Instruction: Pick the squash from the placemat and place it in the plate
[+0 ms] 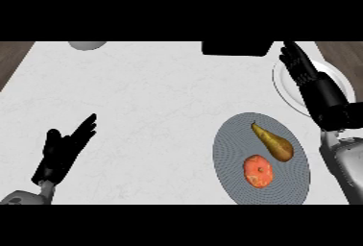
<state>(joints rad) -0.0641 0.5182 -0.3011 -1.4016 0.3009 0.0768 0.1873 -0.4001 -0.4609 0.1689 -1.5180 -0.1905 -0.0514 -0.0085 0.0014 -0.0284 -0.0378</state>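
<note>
A brown-yellow, pear-shaped squash (274, 142) lies on the grey oval placemat (234, 149) at the right, with an orange round fruit (259, 171) just below it. The white plate (284, 84) sits at the counter's right edge, above the placemat. My right hand (306, 77) stretches over the plate with straight fingers, open and holding nothing, and hides much of it. My left hand (64, 149) rests open at the lower left, far from the placemat.
A black rectangular object (237, 48) sits at the top edge, left of the plate. A grey round object (87, 45) peeks in at the top left. The white counter (156, 105) spreads between the two hands.
</note>
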